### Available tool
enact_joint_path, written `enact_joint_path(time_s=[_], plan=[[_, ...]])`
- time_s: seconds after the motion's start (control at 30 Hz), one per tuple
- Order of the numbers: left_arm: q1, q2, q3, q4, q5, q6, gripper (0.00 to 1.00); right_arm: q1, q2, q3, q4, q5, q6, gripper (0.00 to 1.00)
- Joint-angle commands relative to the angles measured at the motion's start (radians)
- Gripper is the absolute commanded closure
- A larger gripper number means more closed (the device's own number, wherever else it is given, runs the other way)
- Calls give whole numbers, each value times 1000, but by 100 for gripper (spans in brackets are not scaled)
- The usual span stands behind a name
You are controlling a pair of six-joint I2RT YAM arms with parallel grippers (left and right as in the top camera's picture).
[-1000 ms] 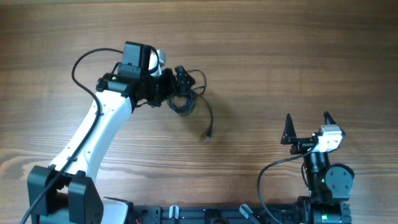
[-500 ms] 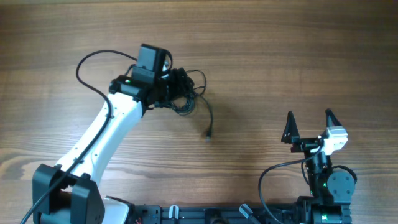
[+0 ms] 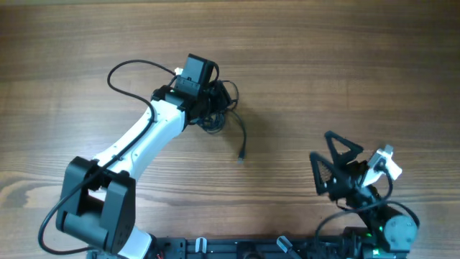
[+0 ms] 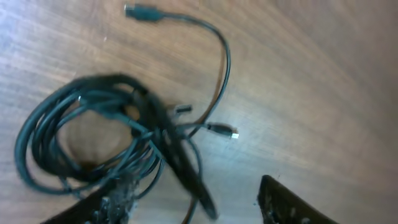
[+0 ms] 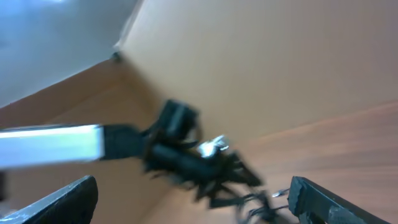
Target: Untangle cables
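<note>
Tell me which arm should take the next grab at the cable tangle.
Left. The left gripper hovers right over the cables, with a strand between its jaws. The right gripper stands open and empty, far off near the table's front edge.

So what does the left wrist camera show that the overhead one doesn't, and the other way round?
Only the left wrist view: the cables' separate loops up close, a silvery plug beside them, and the left tool's fingers apart at the bundle's edge. Only the overhead: the whole left arm and the right tool, open, far from the tangle. Both: the bundle on the wooden table and one loose end trailing away.
</note>
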Motion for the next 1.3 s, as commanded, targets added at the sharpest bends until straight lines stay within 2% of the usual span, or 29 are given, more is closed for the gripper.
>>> enact_joint_path(time_s=[0.0, 0.03, 0.07, 0.13, 0.27, 0.33, 0.37, 0.47, 0.57, 0.73, 0.8, 1.0, 1.13, 1.27], plan=[[0, 50, -7, 40, -51, -1, 61, -4, -7, 117, -56, -135, 8, 0], [0, 57, -7, 47, -42, -2, 71, -4, -7, 156, -107, -135, -41, 1], [0, 60, -7, 50, -27, -1, 76, -4, -7, 202, -189, -126, -99, 0], [0, 58, -7, 50, -2, 0, 96, -4, -7, 287, -392, -68, -190, 0], [3, 13, 12, 51, 150, 42, 96, -4, 24, 484, -909, 184, -376, 0], [10, -46, 37, 51, 286, 92, 96, -4, 63, 568, -1064, 278, -399, 0], [12, -80, 49, 51, 340, 97, 96, -4, 83, 597, -1090, 282, -414, 0], [14, -200, 77, 87, 480, 87, 96, -4, 138, 666, -1094, 214, -420, 0], [14, -317, 79, 124, 507, 32, 96, -4, 160, 682, -1016, 137, -380, 0], [16, -488, 79, 105, 508, 29, 96, -4, 163, 681, -996, 114, -141, 0], [15, -525, 79, 87, 507, 30, 96, -4, 163, 681, -995, 120, -94, 0], [15, -547, 79, 34, 508, 30, 96, -4, 164, 681, -920, 35, -44, 0], [8, -521, 79, -9, 512, 29, 96, -4, 171, 681, -946, 56, -62, 13], [-17, -494, 79, -26, 568, 30, 96, -4, 212, 681, -1016, 69, -94, 15]])
